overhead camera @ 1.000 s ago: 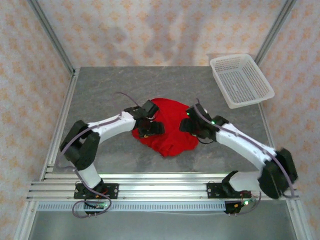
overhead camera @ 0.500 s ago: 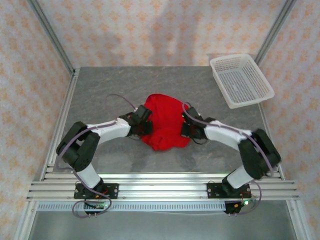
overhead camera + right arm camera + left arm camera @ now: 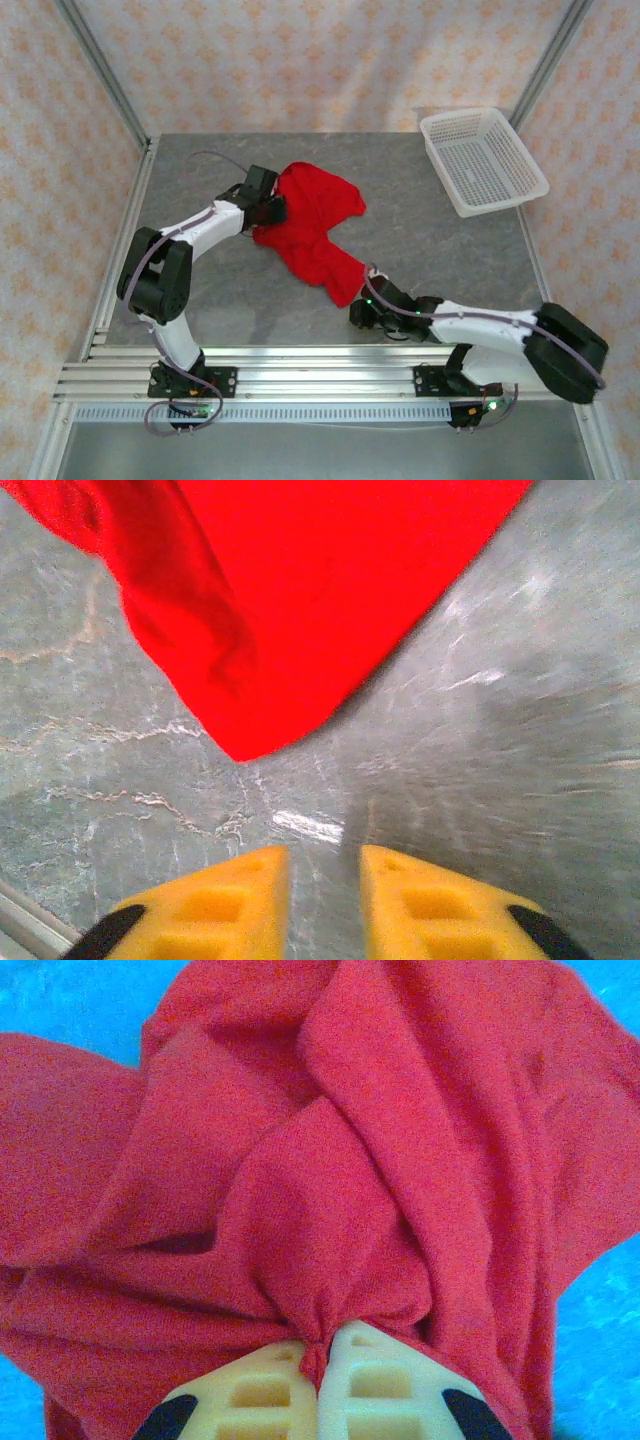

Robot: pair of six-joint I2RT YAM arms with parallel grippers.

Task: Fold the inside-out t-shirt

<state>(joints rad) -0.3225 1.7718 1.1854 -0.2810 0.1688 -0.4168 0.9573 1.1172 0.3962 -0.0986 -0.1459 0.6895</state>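
The red inside-out t-shirt (image 3: 312, 225) lies crumpled and stretched across the grey table, from the far left middle down to a pointed corner near the front. My left gripper (image 3: 272, 208) is shut on a pinch of its fabric (image 3: 318, 1345) at the shirt's left edge. My right gripper (image 3: 362, 304) sits low on the table just in front of that near corner (image 3: 240, 748). Its yellow fingers (image 3: 225, 895) stand slightly apart with bare table between them, and the cloth lies a short way beyond the tips.
A white mesh basket (image 3: 483, 160) stands at the back right corner of the table. Metal frame posts rise at the back corners, and a rail (image 3: 320, 380) runs along the near edge.
Both grippers closed on the shirt and pulled apart, the left toward the far left, the right toward the near edge. The shirt stretched out. The right gripper has since let go and parted slightly.
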